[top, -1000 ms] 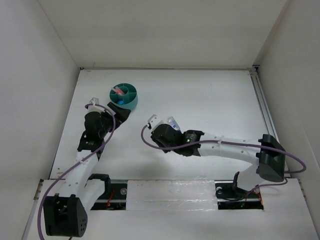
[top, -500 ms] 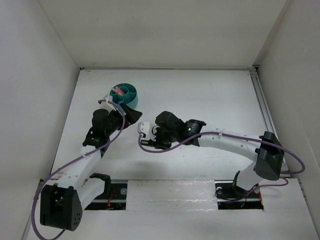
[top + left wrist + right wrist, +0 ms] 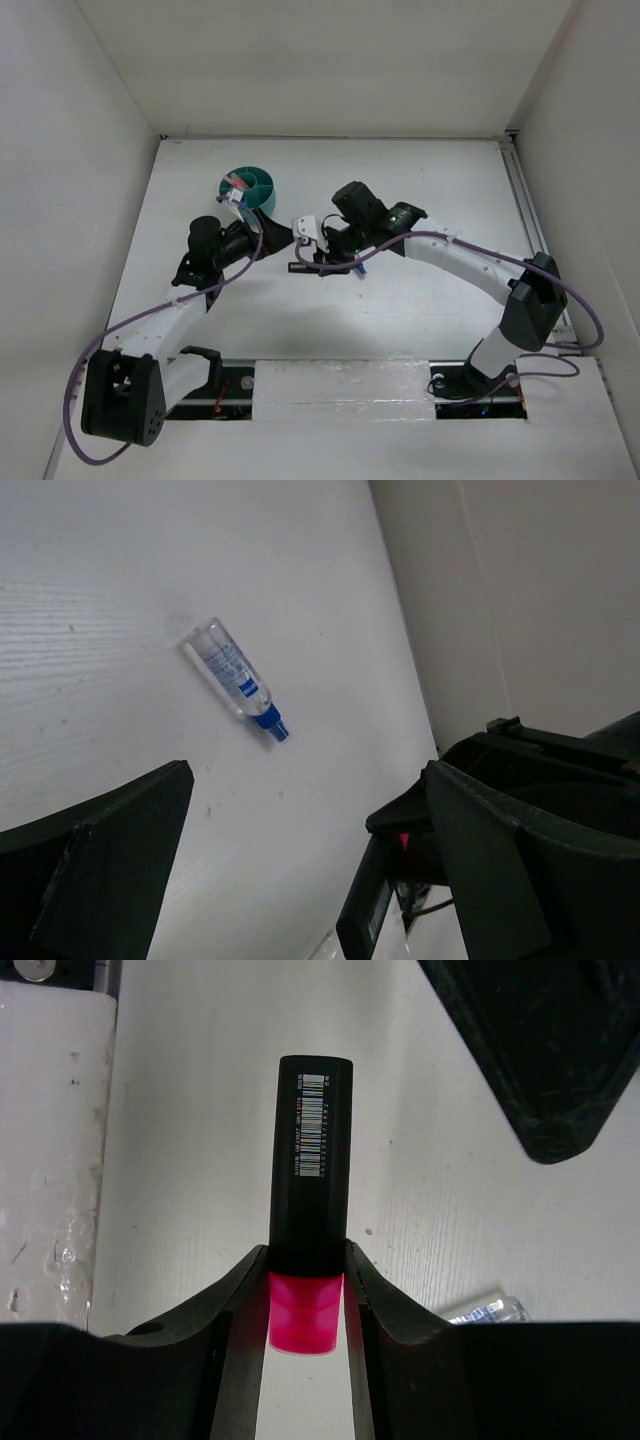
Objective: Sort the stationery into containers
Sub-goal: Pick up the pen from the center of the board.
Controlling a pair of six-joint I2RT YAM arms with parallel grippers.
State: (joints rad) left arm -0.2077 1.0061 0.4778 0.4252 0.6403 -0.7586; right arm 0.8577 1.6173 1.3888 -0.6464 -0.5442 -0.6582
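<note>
My right gripper (image 3: pixel 306 1300) is shut on the pink highlighter (image 3: pixel 304 1315), whose black barrel (image 3: pixel 312 1150) sticks out past the fingertips. In the top view the right gripper (image 3: pixel 318 260) hangs over mid-table with the capped highlighter (image 3: pixel 300 268) pointing left. A clear-blue tube (image 3: pixel 232 678) lies flat on the table; it also shows beside my right gripper (image 3: pixel 485 1310). My left gripper (image 3: pixel 275 236) stands open and empty just left of the right one. The teal tub (image 3: pixel 262 204) sits behind it, with pink pens (image 3: pixel 238 183) in one compartment.
White walls close in the table on the left, back and right. The left gripper's dark finger (image 3: pixel 545 1050) fills the upper right of the right wrist view. Purple cables trail along both arms.
The right arm has swung toward the back and turned its wrist, with the highlighter still in its grip. The left gripper has reached rightward, closer to the right gripper.
</note>
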